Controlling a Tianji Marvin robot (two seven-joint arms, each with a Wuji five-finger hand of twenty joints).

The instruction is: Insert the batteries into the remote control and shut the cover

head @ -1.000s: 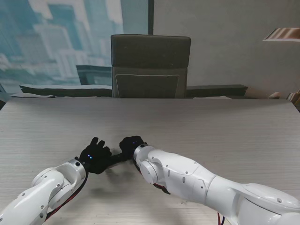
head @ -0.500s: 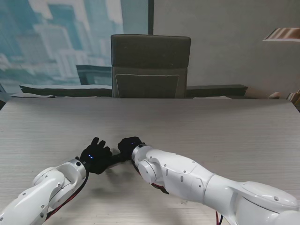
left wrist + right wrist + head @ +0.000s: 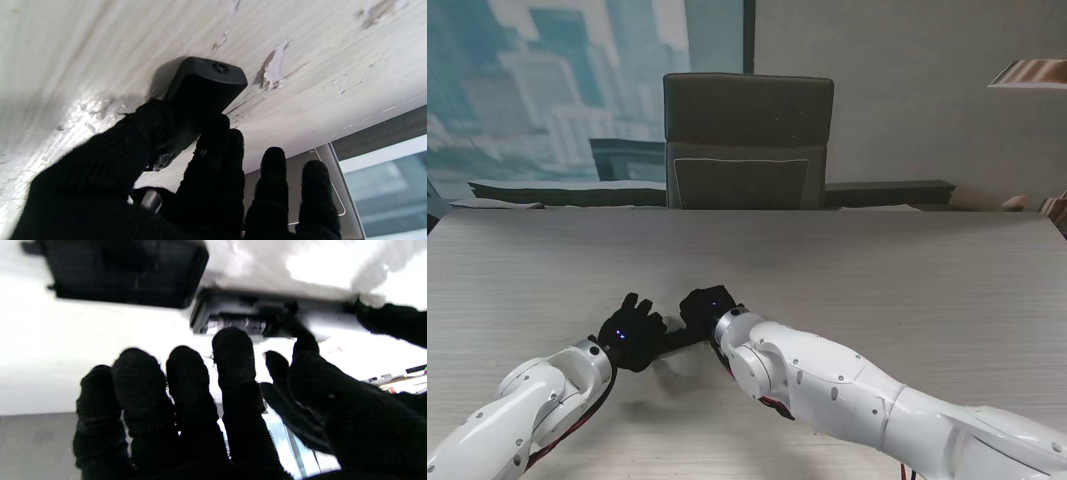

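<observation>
The black remote control (image 3: pixel 206 83) lies on the table with my left hand (image 3: pixel 632 333) part open around one end, thumb and forefinger on either side of it. Its other end (image 3: pixel 243 316) shows an open battery compartment with something shiny inside. My right hand (image 3: pixel 707 305) is mostly closed with fingers close together, and its index fingertip (image 3: pixel 233 346) is at the compartment's edge. The loose black cover (image 3: pixel 126 273) lies flat on the table beside the remote. In the stand view the remote (image 3: pixel 679 338) is a dark strip between the two hands. A small shiny piece (image 3: pixel 151 200) sits under my left palm; I cannot tell what it is.
A pale wood-grain table (image 3: pixel 907 280) stretches wide around the hands. A dark office chair (image 3: pixel 747 140) stands behind the far edge. My right forearm (image 3: pixel 827 385) crosses the near middle of the table.
My right forearm has shifted slightly, and the right hand has edged a little farther from me. The left hand keeps its hold on the remote.
</observation>
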